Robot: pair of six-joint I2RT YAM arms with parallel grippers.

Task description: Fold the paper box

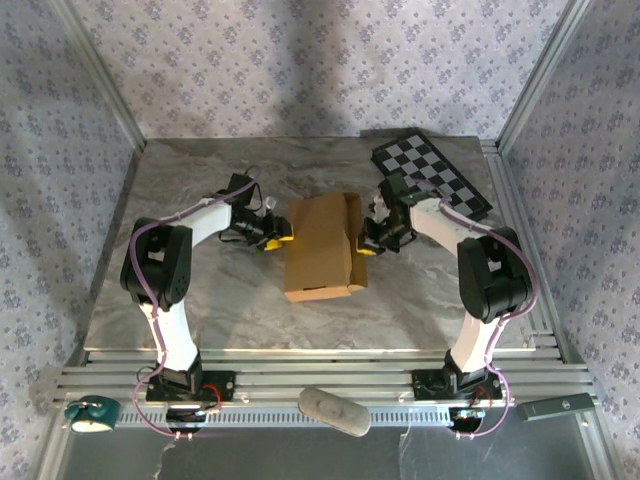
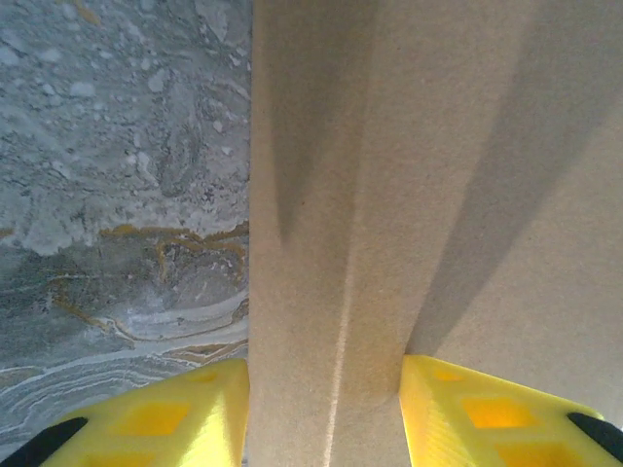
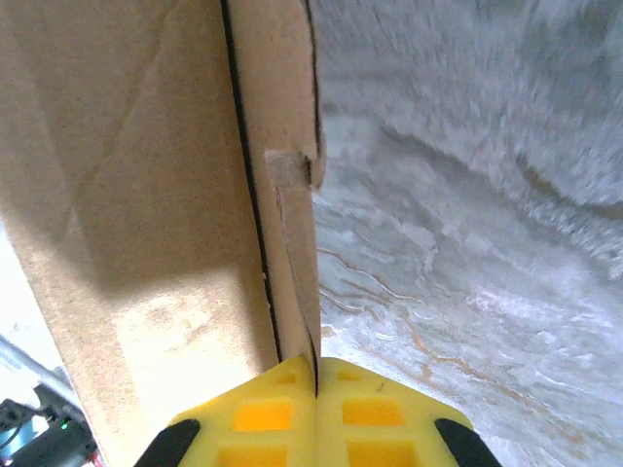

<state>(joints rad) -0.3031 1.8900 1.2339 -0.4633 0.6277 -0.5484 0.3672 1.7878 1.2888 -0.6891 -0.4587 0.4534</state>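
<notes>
The tan cardboard paper box [image 1: 320, 245] lies partly folded in the middle of the marble table [image 1: 210, 300]. My left gripper [image 1: 283, 237] reaches in at its left edge. In the left wrist view the yellow fingers [image 2: 175, 418] straddle a raised cardboard wall [image 2: 321, 195], which fills the gap between them; the gripper [image 2: 324, 409] is partly open and still opening. My right gripper [image 1: 364, 248] is at the box's right edge. In the right wrist view that gripper [image 3: 316, 375] is pressed shut, with a thin upright side flap [image 3: 292, 253] running into the seam between its pads.
A black-and-white checkerboard panel [image 1: 430, 172] lies at the back right corner, just behind my right arm. On the rail in front of the arm bases sit a teal clock-like object [image 1: 92, 413], a grey oval object [image 1: 333, 410] and a dark remote-like bar [image 1: 560, 406].
</notes>
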